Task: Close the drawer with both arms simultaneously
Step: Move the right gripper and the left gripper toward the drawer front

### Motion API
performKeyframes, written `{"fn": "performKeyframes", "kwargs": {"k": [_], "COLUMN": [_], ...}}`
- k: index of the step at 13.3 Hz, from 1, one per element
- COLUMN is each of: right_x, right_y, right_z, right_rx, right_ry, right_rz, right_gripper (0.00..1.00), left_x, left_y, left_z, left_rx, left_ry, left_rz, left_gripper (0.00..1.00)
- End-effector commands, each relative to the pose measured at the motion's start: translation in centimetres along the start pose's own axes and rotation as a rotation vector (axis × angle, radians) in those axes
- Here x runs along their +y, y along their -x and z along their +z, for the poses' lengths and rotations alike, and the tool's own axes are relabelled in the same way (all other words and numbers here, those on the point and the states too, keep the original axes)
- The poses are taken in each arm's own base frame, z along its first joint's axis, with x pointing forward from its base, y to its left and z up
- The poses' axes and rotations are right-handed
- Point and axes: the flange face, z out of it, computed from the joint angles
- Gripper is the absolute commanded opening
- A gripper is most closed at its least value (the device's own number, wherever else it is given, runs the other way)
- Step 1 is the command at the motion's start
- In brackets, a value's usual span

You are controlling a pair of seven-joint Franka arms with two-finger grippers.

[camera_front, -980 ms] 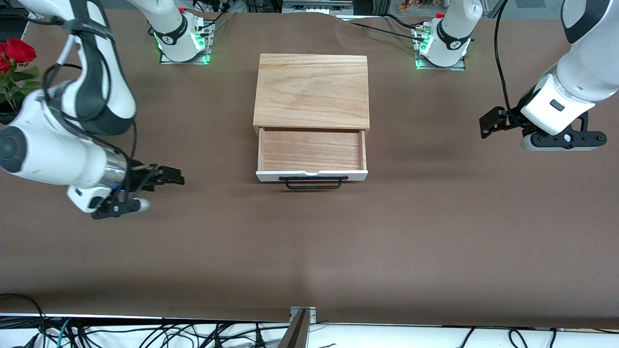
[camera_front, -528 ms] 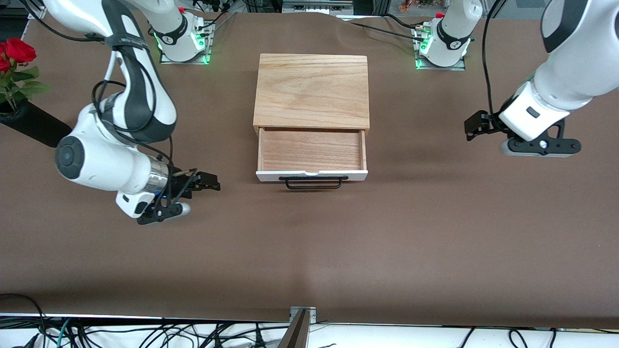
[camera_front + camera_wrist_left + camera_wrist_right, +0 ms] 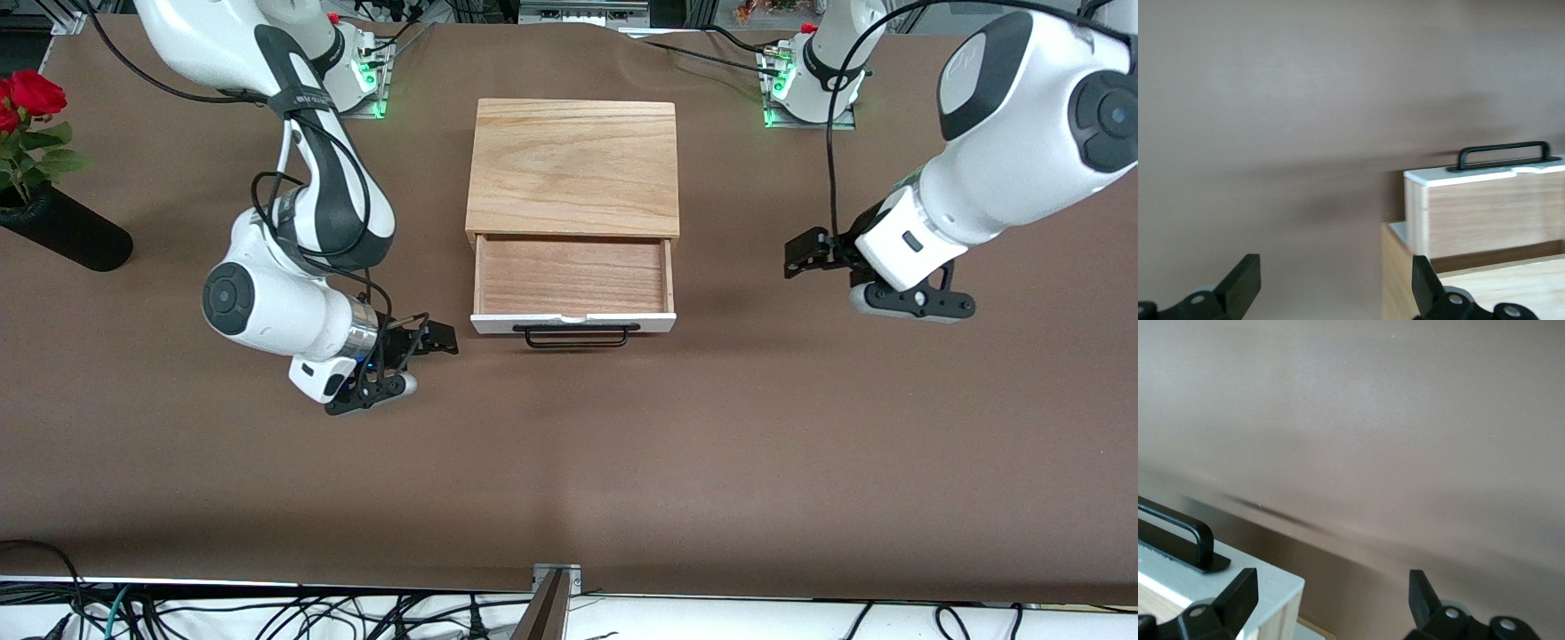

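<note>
The right tool is held well above the table, just beside the corner of the drawer at the right arm's end, with its fingers set apart and nothing between them. In the right wrist view the white front panel and the black handle are seen close beneath that tool. The left tool is also spread open and empty, and it hangs over bare table toward the left arm's end, still clearly apart from the drawer's side.

Over the last second both tools have been carried inward toward the drawer, by about the same amount, and the right one now sits almost at the front corner while the left one lags. The drawer itself has not been moved: it is still pulled well out of the wooden box, its tray empty.

The approach is judged nearly finished for the right arm and only partly for the left. A simultaneous push on the panel cannot yet be made.
</note>
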Motion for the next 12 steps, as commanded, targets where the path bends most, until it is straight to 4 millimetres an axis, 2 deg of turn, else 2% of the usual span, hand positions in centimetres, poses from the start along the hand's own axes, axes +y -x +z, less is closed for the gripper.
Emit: {"fn": "performKeyframes", "kwargs": {"k": [1,5,8,12], "right_x": [-1.8,-4.1,-5.4,-7.6], "right_y": [-0.1,0.5,0.9,1.7], "right_z": [1.7,4.2,4.8,5.8], "right_rx": [0.016,-0.009,-0.021,-0.047], "right_ry": [-0.020,-0.017,-0.017,-0.025], "right_rz": [-0.010,-0.039,-0.058,-0.092], "right_gripper": [1.00,1.00,1.00,1.00], "left_x": [2.3,4.3,3.8,3.2], "left_y": [-1.6,-3.2,-5.1,-6.5], "left_z": [2.9,8.7,13.4,17.6], "left_rx": [-0.004,-0.031,-0.052,-0.087], "left_ry": [0.072,0.118,0.225,0.360], "left_rz": [0.019,0.023,-0.057,-0.167], "left_gripper": [1.00,1.00,1.00,1.00]}}
